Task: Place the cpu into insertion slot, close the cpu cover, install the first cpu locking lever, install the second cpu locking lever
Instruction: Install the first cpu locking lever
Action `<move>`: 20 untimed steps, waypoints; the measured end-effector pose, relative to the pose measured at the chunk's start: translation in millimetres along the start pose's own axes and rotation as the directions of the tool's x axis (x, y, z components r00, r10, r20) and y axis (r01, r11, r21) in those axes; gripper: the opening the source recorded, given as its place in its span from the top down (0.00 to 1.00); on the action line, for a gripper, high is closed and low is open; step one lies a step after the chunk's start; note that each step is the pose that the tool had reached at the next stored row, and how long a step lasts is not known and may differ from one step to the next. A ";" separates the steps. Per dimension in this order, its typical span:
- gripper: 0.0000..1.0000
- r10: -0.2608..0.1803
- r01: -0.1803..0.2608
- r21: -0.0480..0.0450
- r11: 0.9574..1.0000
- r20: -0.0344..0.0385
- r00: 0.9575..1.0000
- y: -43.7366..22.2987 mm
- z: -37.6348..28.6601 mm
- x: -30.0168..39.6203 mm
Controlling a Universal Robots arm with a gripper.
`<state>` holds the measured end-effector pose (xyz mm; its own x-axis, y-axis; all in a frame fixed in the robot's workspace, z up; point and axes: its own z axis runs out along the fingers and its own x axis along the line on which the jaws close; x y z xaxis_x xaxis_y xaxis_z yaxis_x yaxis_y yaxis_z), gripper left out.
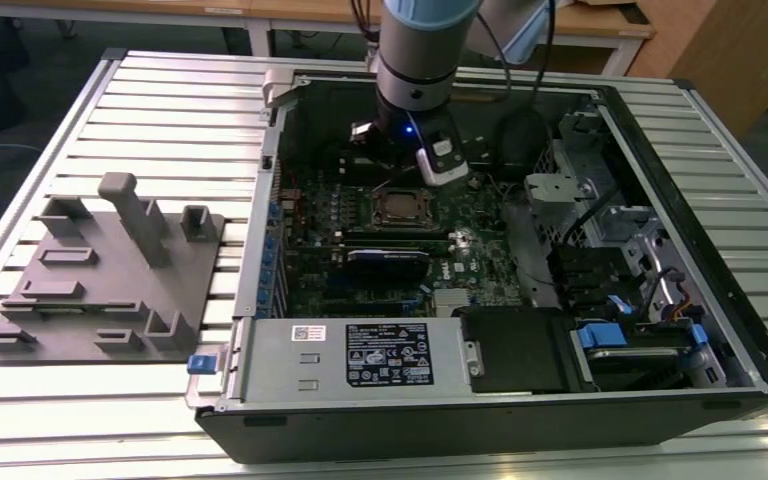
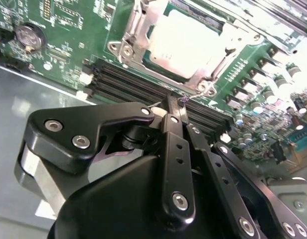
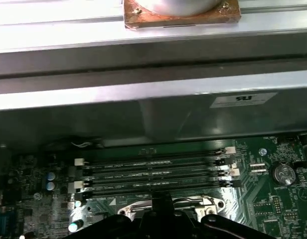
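The cpu (image 2: 186, 42) lies flat in the insertion slot (image 2: 124, 50) of the green motherboard, its pale metal top showing through the window of the cpu cover (image 2: 135, 40), which lies closed around it. My gripper (image 2: 176, 102) hovers just beside the socket, over the memory slots, its black fingers shut together. A thin wire locking lever (image 2: 185, 99) crosses right at the fingertips; I cannot tell if it is touched. In the exterior view the gripper (image 1: 404, 180) hangs inside the open case just above the cpu (image 1: 402, 207). The first wrist view shows the gripper (image 3: 163, 219) before the socket's edge.
Black memory slots (image 3: 153, 172) run alongside the socket. A power supply box (image 1: 357, 355) fills the case's near side, and drive cages (image 1: 598, 250) stand at the exterior view's right. A grey fixture block (image 1: 104, 270) rests on the slatted table at the exterior view's left.
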<state>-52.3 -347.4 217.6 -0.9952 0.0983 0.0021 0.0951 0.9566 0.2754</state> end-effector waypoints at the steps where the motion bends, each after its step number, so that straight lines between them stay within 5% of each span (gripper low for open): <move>1: 0.90 0.000 0.000 0.003 1.000 0.000 1.000 0.1 0.2 -1.4; 6: 0.90 0.000 0.000 0.014 1.000 0.001 1.000 1.3 1.8 -3.9; 20: 0.90 0.000 0.000 0.021 1.000 0.002 1.000 11.1 6.5 -4.7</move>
<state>-46.5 -335.5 214.3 -0.9951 0.0985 0.0001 0.0952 0.9623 0.2547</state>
